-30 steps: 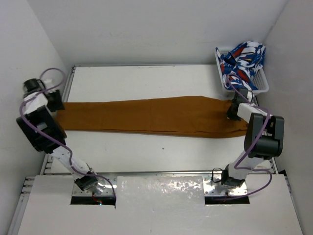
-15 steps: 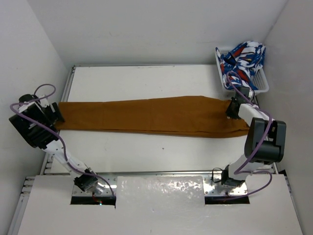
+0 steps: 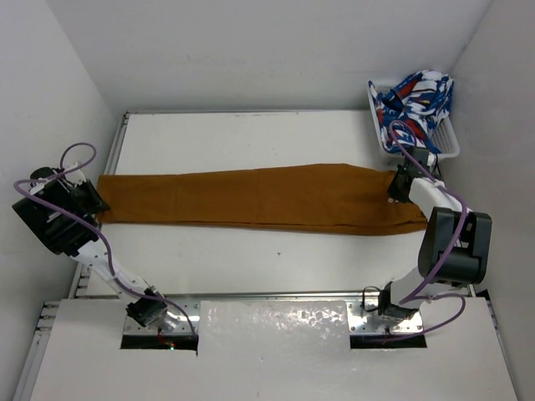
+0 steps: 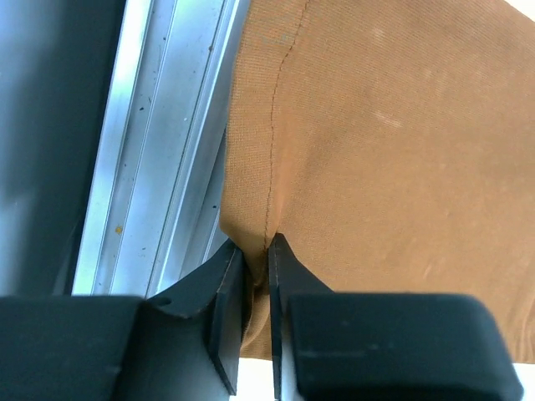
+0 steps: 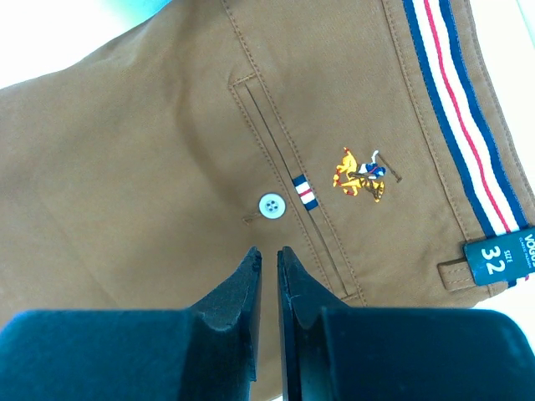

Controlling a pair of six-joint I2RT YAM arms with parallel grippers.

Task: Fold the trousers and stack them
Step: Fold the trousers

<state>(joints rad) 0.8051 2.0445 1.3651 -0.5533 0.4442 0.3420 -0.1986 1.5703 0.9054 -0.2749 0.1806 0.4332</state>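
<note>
The trousers point(image 3: 259, 196) lie flat and stretched across the white table point(image 3: 251, 138), with the leg ends at the left side and the waistband at the right side. The left gripper point(image 4: 257, 271) is at the leg ends, over the metal rail point(image 4: 159, 167) of the table edge. Its jaws are almost together, and a small fold of the brown cloth, just where a seam ends, sits pinched between them. The right gripper point(image 5: 268, 255) is at the waist end, low over the cloth. Its jaws are also nearly closed, with only a thin slit between them. The tips point at the back pocket, just beside the white button point(image 5: 271, 205); I cannot tell if any cloth is caught in the slit. The striped waistband point(image 5: 464, 117) and the size label point(image 5: 500, 255) are to the side of these jaws, not touching them.
</note>
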